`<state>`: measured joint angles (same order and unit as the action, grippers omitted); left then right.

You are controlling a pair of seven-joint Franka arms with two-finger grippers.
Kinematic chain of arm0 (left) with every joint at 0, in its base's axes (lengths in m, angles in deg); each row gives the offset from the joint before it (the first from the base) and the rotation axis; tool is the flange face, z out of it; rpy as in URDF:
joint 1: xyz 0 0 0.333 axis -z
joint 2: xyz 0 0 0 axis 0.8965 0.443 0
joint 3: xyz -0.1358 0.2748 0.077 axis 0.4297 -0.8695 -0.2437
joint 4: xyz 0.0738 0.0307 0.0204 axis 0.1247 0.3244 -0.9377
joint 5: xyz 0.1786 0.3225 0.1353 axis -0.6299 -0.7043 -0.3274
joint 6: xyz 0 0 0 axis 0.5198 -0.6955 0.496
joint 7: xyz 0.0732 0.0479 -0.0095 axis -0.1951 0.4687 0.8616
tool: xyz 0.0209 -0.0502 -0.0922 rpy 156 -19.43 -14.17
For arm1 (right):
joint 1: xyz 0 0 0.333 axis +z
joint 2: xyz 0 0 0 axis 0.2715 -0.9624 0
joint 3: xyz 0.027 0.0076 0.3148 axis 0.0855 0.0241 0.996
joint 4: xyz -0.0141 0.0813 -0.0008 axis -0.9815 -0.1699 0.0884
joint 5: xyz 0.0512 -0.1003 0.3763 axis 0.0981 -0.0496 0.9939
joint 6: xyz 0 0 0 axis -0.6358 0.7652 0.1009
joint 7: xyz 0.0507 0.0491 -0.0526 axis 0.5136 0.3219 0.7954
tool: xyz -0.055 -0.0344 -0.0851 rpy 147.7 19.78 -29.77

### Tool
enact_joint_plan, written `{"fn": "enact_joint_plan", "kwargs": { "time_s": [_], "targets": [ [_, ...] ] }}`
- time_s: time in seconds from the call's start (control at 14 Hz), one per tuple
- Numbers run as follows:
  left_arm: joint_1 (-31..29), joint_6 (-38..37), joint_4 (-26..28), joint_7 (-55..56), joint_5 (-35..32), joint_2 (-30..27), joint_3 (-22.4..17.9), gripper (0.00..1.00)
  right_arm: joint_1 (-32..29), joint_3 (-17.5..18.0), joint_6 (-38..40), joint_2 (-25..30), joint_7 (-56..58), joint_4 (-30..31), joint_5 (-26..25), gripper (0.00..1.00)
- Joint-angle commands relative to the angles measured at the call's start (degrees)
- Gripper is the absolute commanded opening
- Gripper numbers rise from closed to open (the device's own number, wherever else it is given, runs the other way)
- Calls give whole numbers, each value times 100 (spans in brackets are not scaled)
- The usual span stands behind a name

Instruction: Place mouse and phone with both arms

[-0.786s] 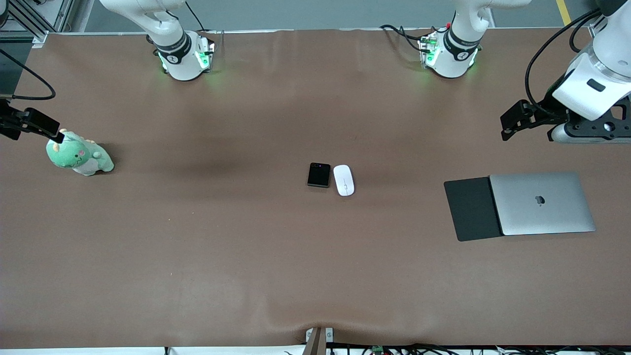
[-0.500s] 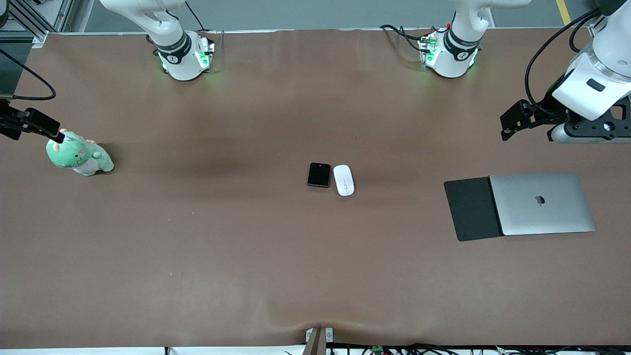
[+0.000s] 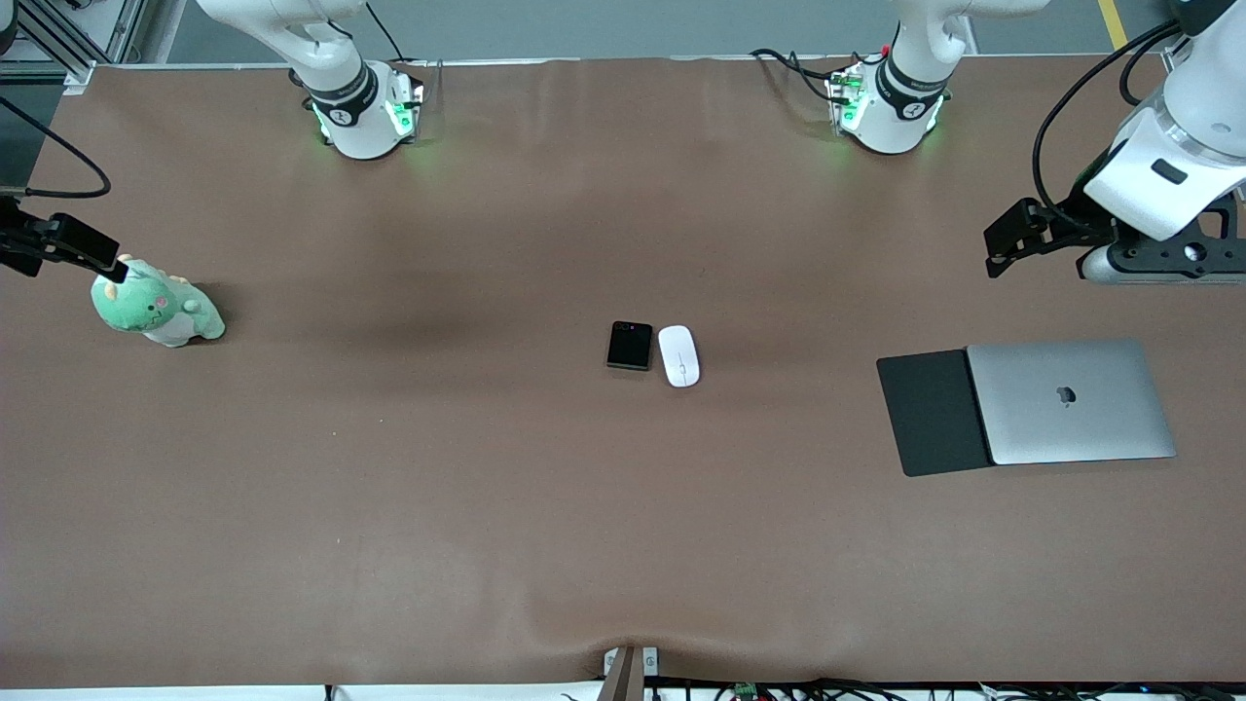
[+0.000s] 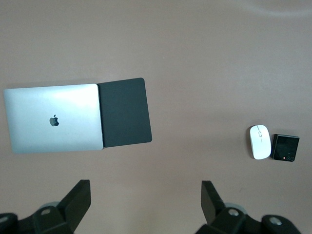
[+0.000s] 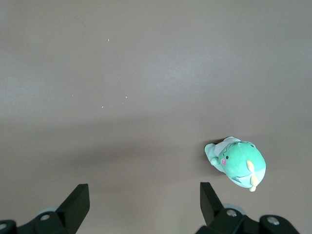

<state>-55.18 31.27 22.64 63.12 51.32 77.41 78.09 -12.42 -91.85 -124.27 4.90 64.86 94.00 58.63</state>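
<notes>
The white oval mouse (image 3: 678, 355) and the small black folded phone (image 3: 630, 345) lie side by side at the middle of the brown table, the phone toward the right arm's end. Both also show in the left wrist view, the mouse (image 4: 260, 142) and the phone (image 4: 284, 147). My left gripper (image 3: 1017, 239) hangs high over the table at the left arm's end, open and empty (image 4: 145, 187). My right gripper (image 3: 68, 248) hangs high over the right arm's end, open and empty (image 5: 144, 187). Both are far from the mouse and phone.
A closed silver laptop (image 3: 1071, 399) lies on a flat black pad (image 3: 930, 414) at the left arm's end, below my left gripper. A green dinosaur plush (image 3: 156, 307) sits at the right arm's end, close to my right gripper.
My left arm's hand has just begun to move. The mouse, the phone and the right arm have not moved.
</notes>
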Motion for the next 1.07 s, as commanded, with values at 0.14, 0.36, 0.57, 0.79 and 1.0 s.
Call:
{"fn": "enact_joint_plan", "kwargs": {
  "time_s": [0.14, 0.36, 0.57, 0.79, 1.0],
  "targets": [
    [36, 591, 666, 230, 177, -81, 88, 100, 18, -24, 91, 72, 52, -7, -15, 100],
    [36, 1338, 1211, 720, 169, -29, 465, 100, 71, -16, 91, 55, 44, 11, -15, 100],
    [53, 1919, 1485, 1126, 125, 198, 712, 100, 54, -15, 91, 55, 44, 11, -15, 100],
    [88, 2507, 1696, 1520, 37, 576, 1063, 100, 53, -15, 99, 55, 52, 11, -15, 100],
    [482, 3193, 1793, 2249, -234, 1164, 1135, 100, 36, -15, 100, 55, 52, 11, -15, 100]
  ]
}}
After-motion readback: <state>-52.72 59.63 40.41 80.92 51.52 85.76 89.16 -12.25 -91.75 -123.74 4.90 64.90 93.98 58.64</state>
